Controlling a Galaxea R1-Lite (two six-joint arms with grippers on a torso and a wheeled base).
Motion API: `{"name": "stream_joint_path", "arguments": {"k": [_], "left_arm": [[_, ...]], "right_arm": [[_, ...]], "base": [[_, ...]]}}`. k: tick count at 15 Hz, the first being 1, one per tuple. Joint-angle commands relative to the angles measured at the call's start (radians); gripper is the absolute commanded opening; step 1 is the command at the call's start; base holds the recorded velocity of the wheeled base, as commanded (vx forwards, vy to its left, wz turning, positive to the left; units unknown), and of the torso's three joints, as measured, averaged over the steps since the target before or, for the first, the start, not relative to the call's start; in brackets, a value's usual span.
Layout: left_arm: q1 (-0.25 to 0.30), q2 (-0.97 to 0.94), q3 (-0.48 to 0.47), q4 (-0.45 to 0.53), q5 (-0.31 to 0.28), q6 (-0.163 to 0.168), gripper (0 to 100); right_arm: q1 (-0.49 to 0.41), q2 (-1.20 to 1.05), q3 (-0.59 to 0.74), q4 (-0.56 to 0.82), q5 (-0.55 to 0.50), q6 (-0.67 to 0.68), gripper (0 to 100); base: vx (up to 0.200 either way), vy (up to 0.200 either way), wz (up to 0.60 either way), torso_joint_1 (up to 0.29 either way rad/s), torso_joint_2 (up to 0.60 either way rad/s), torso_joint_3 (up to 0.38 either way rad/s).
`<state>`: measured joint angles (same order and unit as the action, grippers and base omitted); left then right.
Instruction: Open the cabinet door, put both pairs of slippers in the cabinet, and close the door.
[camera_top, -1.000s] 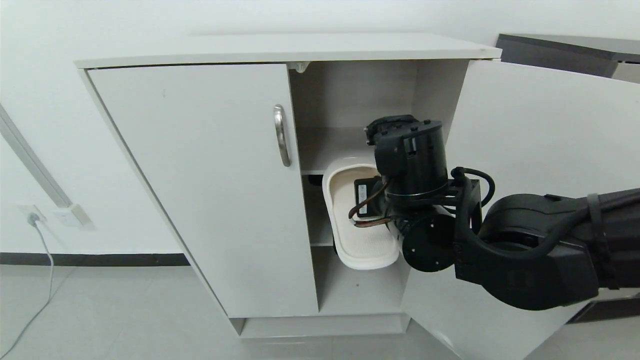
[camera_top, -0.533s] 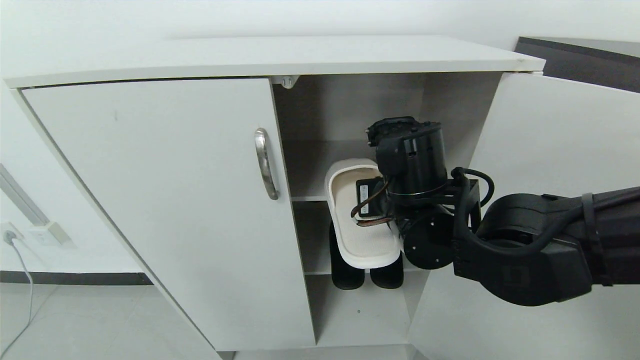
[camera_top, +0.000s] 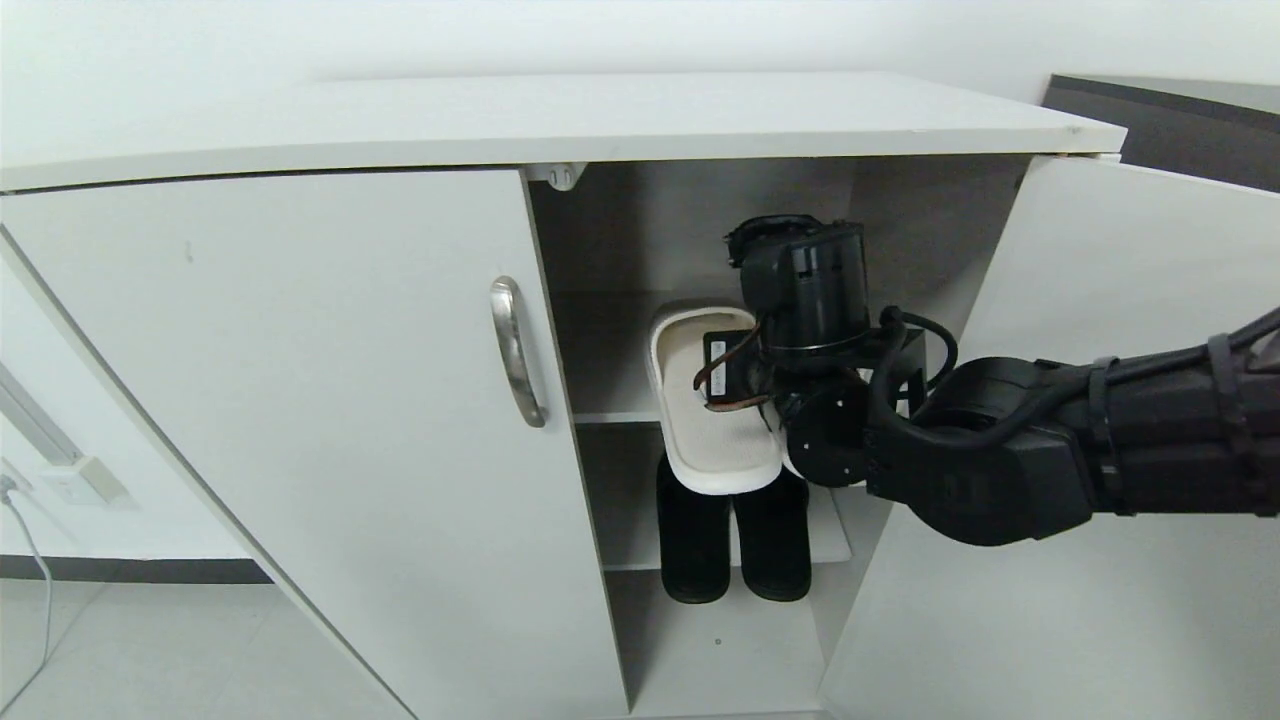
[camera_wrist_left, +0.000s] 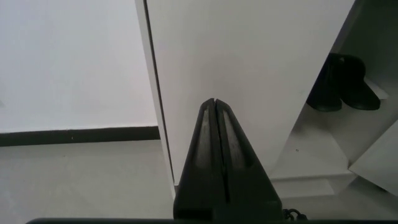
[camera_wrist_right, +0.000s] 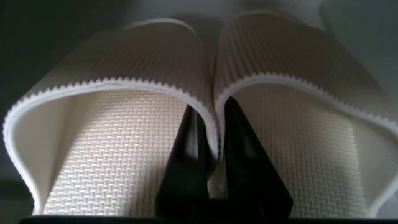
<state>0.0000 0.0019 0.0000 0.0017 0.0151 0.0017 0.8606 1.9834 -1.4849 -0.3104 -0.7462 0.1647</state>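
- Head view: white slippers (camera_top: 715, 425), a pair held side by side, at the front of the cabinet (camera_top: 560, 110) opening, just above the black slippers (camera_top: 735, 540).
- Look: cream-white, dotted footbeds, ribbed straps with toothed edges.
- Right gripper (camera_wrist_right: 213, 124): fingers clamped on the pair's two adjoining inner walls.
- Long axis steeply tilted; toes up and into the cabinet, heels down toward the robot.
- Black slippers: on the lower shelf (camera_top: 835, 545), toes inward, heels at its front edge.
- Left gripper (camera_wrist_left: 214, 109): fingers pressed together, holding nothing, before the closed left door (camera_wrist_left: 236, 56).
- Sticker (camera_top: 718, 352) on the right wrist: print too small to read.
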Motion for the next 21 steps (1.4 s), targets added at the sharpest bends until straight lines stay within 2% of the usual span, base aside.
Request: {"name": "stream_joint_path", "arguments": {"k": [1, 5, 8, 12, 18, 19, 21], "left_arm": [[0.0, 0.001, 0.0, 0.0, 0.0, -0.002, 0], [0.0, 0.001, 0.0, 0.0, 0.002, -0.002, 0], [0.0, 0.0, 0.0, -0.002, 0.002, -0.002, 0], [0.0, 0.001, 0.0, -0.002, 0.002, -0.003, 0], [0.0, 0.001, 0.0, -0.002, 0.003, -0.003, 0], [0.0, 0.001, 0.0, -0.002, 0.003, -0.003, 0], [0.0, 0.001, 0.0, -0.002, 0.003, -0.003, 0]], "right_arm": [[-0.038, 0.071, -0.083, 0.007, 0.004, -0.008, 0], [-0.061, 0.12, -0.224, 0.091, 0.019, -0.017, 0], [-0.077, 0.156, -0.281, 0.108, 0.022, -0.019, 0], [-0.089, 0.17, -0.285, 0.106, 0.065, -0.017, 0], [-0.091, 0.178, -0.284, 0.106, 0.068, -0.017, 0], [-0.091, 0.178, -0.284, 0.106, 0.067, -0.019, 100], [-0.089, 0.176, -0.278, 0.106, 0.067, -0.019, 100]], "base": [[0.0, 0.0, 0.0, 0.0, 0.0, 0.0], [0.0, 0.0, 0.0, 0.0, 0.0, 0.0], [0.0, 0.0, 0.0, 0.0, 0.0, 0.0], [0.0, 0.0, 0.0, 0.0, 0.0, 0.0], [0.0, 0.0, 0.0, 0.0, 0.0, 0.0], [0.0, 0.0, 0.0, 0.0, 0.0, 0.0], [0.0, 0.0, 0.0, 0.0, 0.0, 0.0]]}}
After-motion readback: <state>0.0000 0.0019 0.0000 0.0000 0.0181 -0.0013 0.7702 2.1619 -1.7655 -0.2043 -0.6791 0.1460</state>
